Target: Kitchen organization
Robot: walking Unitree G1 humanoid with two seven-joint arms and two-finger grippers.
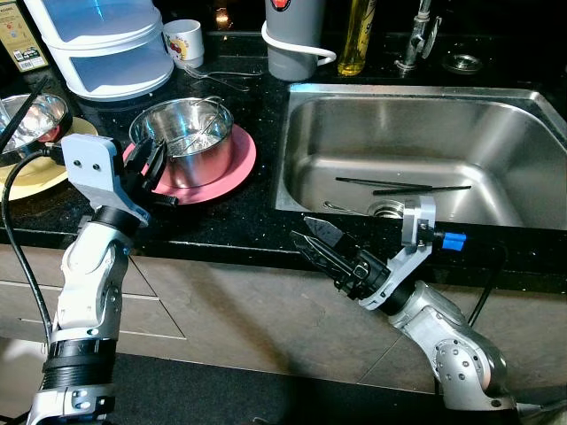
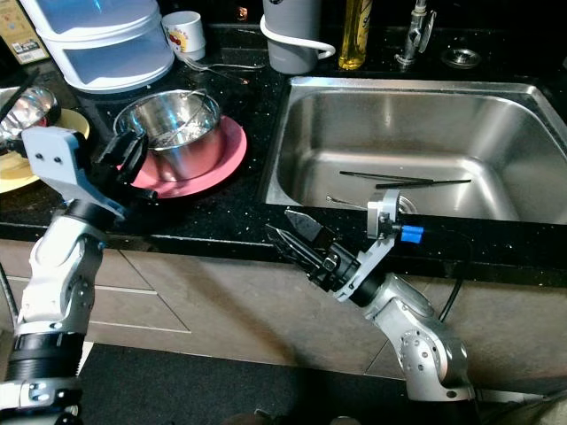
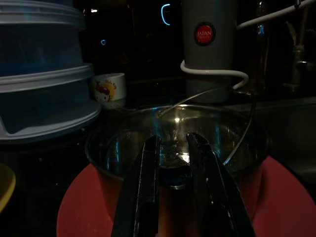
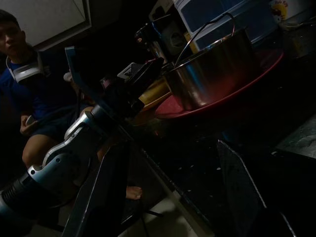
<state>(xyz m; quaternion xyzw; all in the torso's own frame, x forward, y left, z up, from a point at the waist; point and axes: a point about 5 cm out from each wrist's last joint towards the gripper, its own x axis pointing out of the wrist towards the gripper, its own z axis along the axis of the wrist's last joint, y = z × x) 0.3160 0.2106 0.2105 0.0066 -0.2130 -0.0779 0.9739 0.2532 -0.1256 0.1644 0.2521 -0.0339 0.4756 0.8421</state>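
Note:
A steel pot (image 1: 188, 142) with a wire handle stands on a pink plate (image 1: 232, 168) on the black counter, left of the sink (image 1: 496, 115). My left gripper (image 1: 155, 175) is at the pot's near side, over the plate's edge. In the left wrist view its fingers (image 3: 148, 163) are a narrow gap apart, tips at the pot's rim (image 3: 173, 180), holding nothing. My right gripper (image 1: 312, 241) hangs open at the counter's front edge, just above the counter top, with nothing in it. Two black chopsticks (image 1: 403, 186) lie in the sink near the drain.
A white and blue stacked container (image 1: 106, 44), a cup (image 1: 183, 40), a grey jug (image 1: 292, 40), an oil bottle (image 1: 357, 35) and the tap (image 1: 416, 35) line the back. A steel bowl (image 1: 31, 119) sits on a yellow plate at far left. A seated person (image 4: 29, 98) is nearby.

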